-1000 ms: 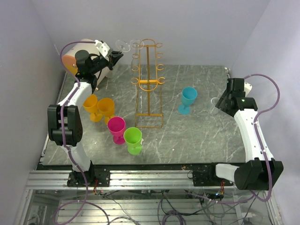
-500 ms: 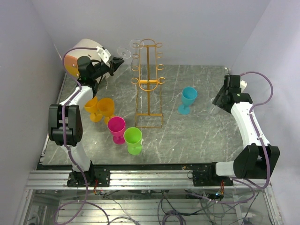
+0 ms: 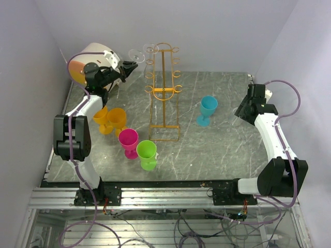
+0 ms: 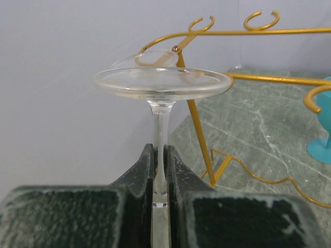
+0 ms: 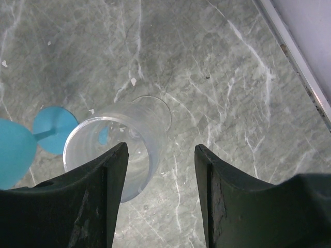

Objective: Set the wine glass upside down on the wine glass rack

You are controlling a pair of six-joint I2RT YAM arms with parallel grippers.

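My left gripper [image 3: 128, 66] is shut on the stem of a clear wine glass [image 3: 136, 53]. It holds the glass foot-up, high at the back left, just left of the top of the orange-gold wire rack [image 3: 164, 88]. In the left wrist view the fingers [image 4: 146, 168] pinch the stem, and the round foot [image 4: 163, 82] sits level with the rack's upper hooks [image 4: 201, 25]. Another clear glass [image 3: 149, 64] hangs on the rack's upper left hook. My right gripper [image 5: 161, 155] is open over the table, with a clear wine glass beside its left finger.
A cream drum with an orange face [image 3: 83, 64] stands behind my left arm. Two orange cups [image 3: 109, 120], a pink one [image 3: 128, 140] and a green one [image 3: 147, 154] stand left of the rack's base. A blue goblet [image 3: 208, 108] stands to its right. Walls close in on both sides.
My left gripper has shifted slightly with the glass, staying by the rack's top left. My right wrist has moved a little toward the far wall.
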